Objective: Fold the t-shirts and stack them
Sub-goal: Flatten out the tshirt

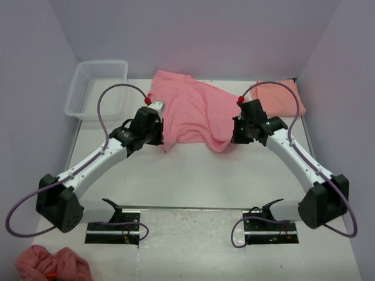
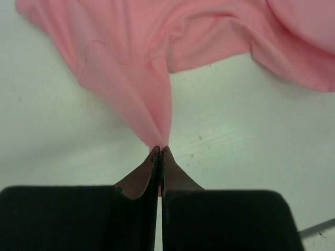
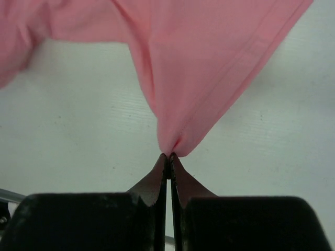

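The rose-pink t-shirt (image 1: 193, 114) lies rumpled at upper centre, its near edge pinched tight by the left gripper (image 2: 159, 149) and right gripper (image 3: 170, 156).

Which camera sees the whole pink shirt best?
The top external view: it shows almost the whole rose-pink t-shirt, rumpled. The left wrist view shows only one bunched corner; the right wrist view shows only another corner with its hem.
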`<action>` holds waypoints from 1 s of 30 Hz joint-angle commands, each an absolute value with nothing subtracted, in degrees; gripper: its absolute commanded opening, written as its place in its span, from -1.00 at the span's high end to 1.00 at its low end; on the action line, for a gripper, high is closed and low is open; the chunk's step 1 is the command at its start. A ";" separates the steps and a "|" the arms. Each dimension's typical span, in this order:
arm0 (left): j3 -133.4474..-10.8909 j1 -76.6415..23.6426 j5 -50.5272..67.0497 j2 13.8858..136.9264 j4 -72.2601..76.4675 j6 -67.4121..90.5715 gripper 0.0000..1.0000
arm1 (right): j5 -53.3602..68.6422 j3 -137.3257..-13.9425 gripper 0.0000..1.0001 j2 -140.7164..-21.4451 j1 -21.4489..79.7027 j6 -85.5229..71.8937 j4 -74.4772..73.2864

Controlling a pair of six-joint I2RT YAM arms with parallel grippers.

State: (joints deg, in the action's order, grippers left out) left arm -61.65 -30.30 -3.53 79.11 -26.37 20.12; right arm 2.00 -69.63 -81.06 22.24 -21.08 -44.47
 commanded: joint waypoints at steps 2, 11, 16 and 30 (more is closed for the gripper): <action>-57.84 -34.27 -15.72 62.35 -36.10 33.56 1.00 | -3.93 -60.05 1.00 -71.12 21.88 -31.45 -43.68; -57.82 -34.80 -29.60 48.34 -59.39 49.22 1.00 | -10.72 -46.32 1.00 -67.50 21.88 -37.17 -45.26; -60.47 -34.80 -30.24 52.02 -61.61 47.73 1.00 | -15.02 -48.69 1.00 -69.08 21.27 -42.35 -50.08; -63.80 -34.72 -37.08 49.66 -71.27 53.34 1.00 | -22.94 -50.71 1.00 -59.67 20.13 -47.11 -57.38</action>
State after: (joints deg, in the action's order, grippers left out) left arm -60.38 -34.59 -31.66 50.72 -66.78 49.80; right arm -19.22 -47.72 -60.60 20.75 -45.45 -54.63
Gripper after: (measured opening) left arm 0.003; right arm 0.007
